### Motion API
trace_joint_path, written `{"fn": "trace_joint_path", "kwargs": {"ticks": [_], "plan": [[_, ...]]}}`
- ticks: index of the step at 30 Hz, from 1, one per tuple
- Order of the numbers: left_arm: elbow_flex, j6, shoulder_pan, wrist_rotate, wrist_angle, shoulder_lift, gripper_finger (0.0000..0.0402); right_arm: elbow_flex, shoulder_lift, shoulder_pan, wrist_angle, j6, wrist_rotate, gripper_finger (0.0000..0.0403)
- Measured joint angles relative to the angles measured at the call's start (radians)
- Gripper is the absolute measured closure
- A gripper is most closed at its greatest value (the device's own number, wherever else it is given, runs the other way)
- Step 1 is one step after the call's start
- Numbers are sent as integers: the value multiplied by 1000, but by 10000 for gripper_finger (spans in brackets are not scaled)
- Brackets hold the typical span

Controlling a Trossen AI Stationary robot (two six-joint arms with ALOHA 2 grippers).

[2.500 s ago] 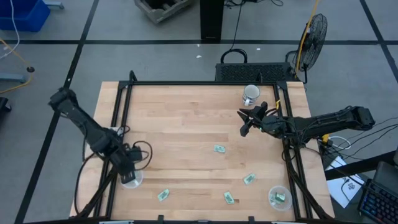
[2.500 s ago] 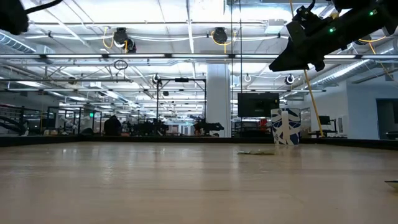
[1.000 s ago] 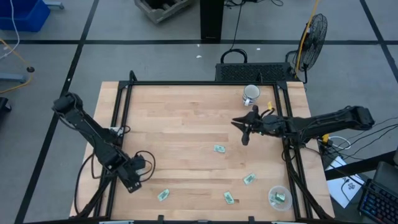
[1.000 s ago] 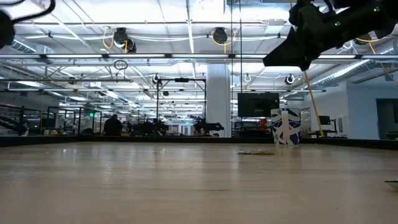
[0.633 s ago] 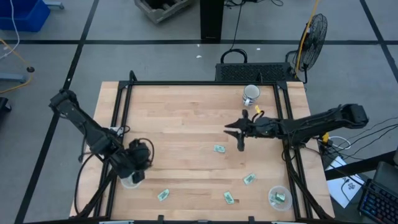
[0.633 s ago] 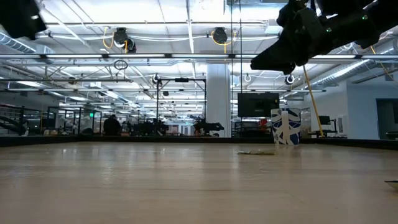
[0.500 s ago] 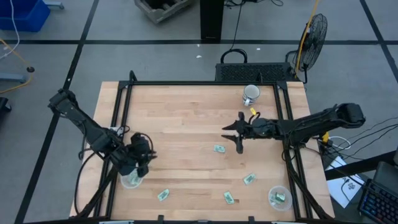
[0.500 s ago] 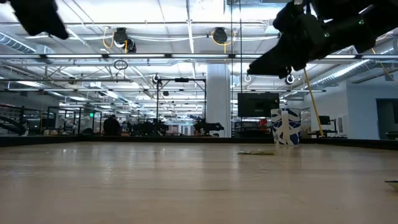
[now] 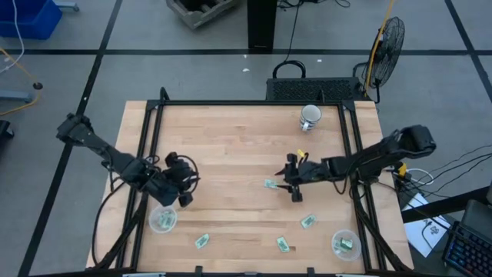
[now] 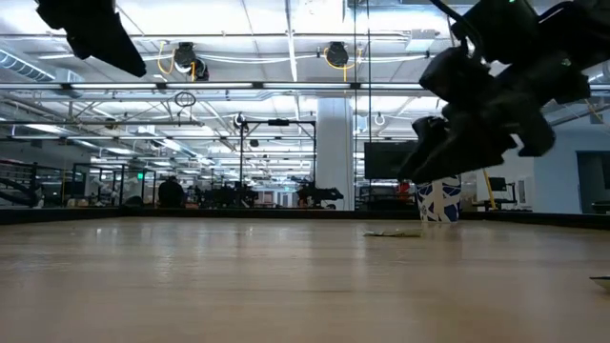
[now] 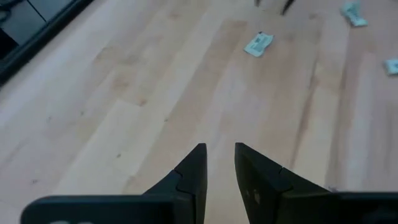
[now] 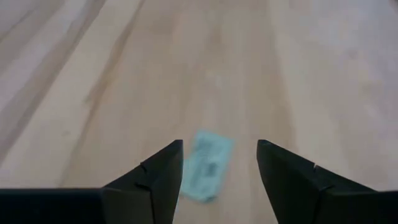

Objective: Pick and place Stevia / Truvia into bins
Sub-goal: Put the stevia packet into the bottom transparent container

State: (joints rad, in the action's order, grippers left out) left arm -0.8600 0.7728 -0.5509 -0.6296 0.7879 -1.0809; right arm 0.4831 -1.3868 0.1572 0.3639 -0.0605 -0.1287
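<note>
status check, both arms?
Right tool open, straddling a Stevia sachet mid-table. Left tool nearly shut, empty, above bare wood near the left cup. Nothing in the way.

The right pincer (image 9: 291,185) now hangs lower, spread over a sachet (image 9: 270,185), while the left pincer (image 9: 187,183) has left its cup (image 9: 162,220).

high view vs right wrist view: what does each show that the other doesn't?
Only the high view: both clear cups, the left-side cup and the right-side cup, the white mug, the left gripper above the table's left part, and three more sachets along the near edge, e.g..

Only the right wrist view: the right gripper open, its fingers straddling the sachet.

Both: the middle sachet, on the wood table, with the right gripper over it.
</note>
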Motion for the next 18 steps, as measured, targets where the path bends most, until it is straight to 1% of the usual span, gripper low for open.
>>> {"fn": "trace_joint_path", "kwargs": {"ticks": [6,7,10,11,18], "plan": [[0,-54,46,-1,0,1,314,0,-68,63,13,43,-6,211],[0,-58,54,-1,-1,1,314,0,-79,68,14,47,-18,211],[0,-62,76,-1,-1,1,314,0,-114,77,14,49,-104,211],[0,-63,83,0,-1,1,314,0,-123,79,13,49,-112,211],[0,-63,116,0,0,1,314,0,-168,81,20,81,-106,211]]}}
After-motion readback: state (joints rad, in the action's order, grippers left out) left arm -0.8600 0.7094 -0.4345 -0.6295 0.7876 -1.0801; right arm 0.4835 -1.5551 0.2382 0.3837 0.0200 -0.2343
